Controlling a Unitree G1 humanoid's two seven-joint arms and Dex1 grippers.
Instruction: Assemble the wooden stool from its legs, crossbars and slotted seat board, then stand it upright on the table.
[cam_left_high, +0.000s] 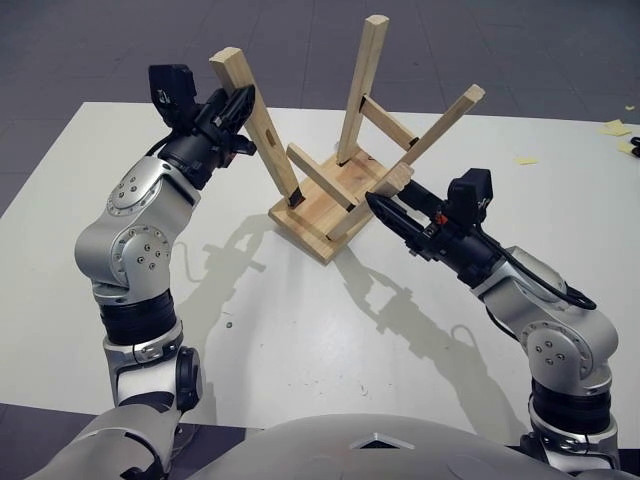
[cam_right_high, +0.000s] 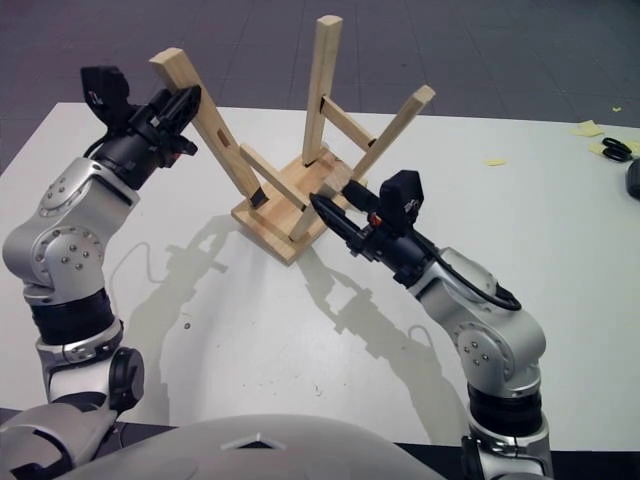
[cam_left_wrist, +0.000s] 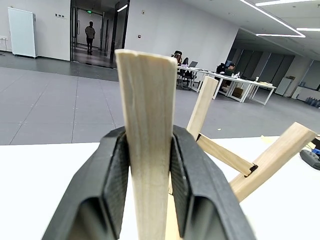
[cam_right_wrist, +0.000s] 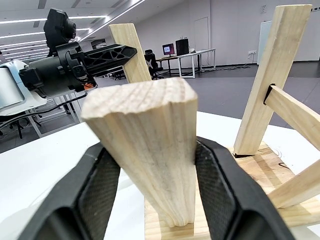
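Mid-table, have stool (cam_left_high: 345, 180) inverted on its seat board (cam_left_high: 310, 238), left gripper (cam_left_high: 245, 103) clamped on outer leg (cam_left_wrist: 145, 125) near its top, right gripper (cam_left_high: 378, 203) pinching near leg (cam_right_wrist: 150, 140); looks light, stiff wood, joints probably loose, so grip low near seat when flipping.

The stool's parts are pale, bare wood, matt and unvarnished. The upper-left leg (cam_left_high: 255, 125), the crossbars (cam_left_high: 320, 175) and the seat board (cam_left_high: 303, 226) show fine, straight grain. The near leg (cam_right_wrist: 150, 150) has rough, ridged end grain on its cut face. The left gripper (cam_left_high: 245, 100) and right gripper (cam_right_high: 320, 205) are black matt plastic. Their pads (cam_right_wrist: 102, 195), closed against the wood, carry a fine woven-looking texture. The table (cam_left_high: 300, 340) is white, smooth and matt. Yellow paper scraps (cam_left_high: 615, 128) lie at upper right. The floor (cam_left_high: 100, 50) is grey tile with a dull sheen.
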